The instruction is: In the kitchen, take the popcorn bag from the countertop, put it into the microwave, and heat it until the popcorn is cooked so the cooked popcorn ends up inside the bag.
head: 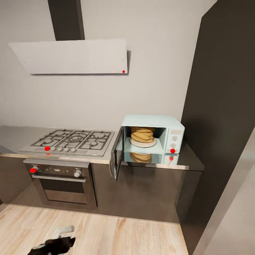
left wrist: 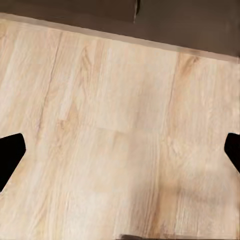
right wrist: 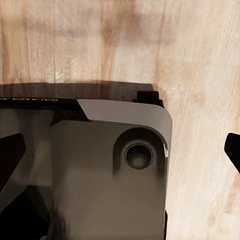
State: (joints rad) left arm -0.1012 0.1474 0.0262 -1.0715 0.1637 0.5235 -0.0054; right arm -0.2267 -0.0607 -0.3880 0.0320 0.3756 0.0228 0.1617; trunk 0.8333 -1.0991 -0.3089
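Note:
The pale mint-blue microwave (head: 153, 134) stands on the countertop (head: 16, 137) at its right end, with its dark glass door (head: 117, 158) swung open to the left. Inside, the tan crumpled popcorn bag (head: 142, 135) sits upright on the round beige turntable (head: 143, 143). Its mouth is hidden by the oven's ceiling, so the popcorn is hidden. My left gripper (left wrist: 120, 152) hangs open over the wooden floor, far below the microwave, holding nothing. My right gripper (right wrist: 120, 152) is open too, over my own dark base (right wrist: 100, 170).
A steel gas hob (head: 72, 140) lies left of the microwave, above a built-in oven (head: 62, 182). A white hood (head: 72, 56) hangs on the wall. A tall dark cabinet (head: 223, 106) rises on the right. Light wood floor (head: 117, 235) spreads before the cabinets.

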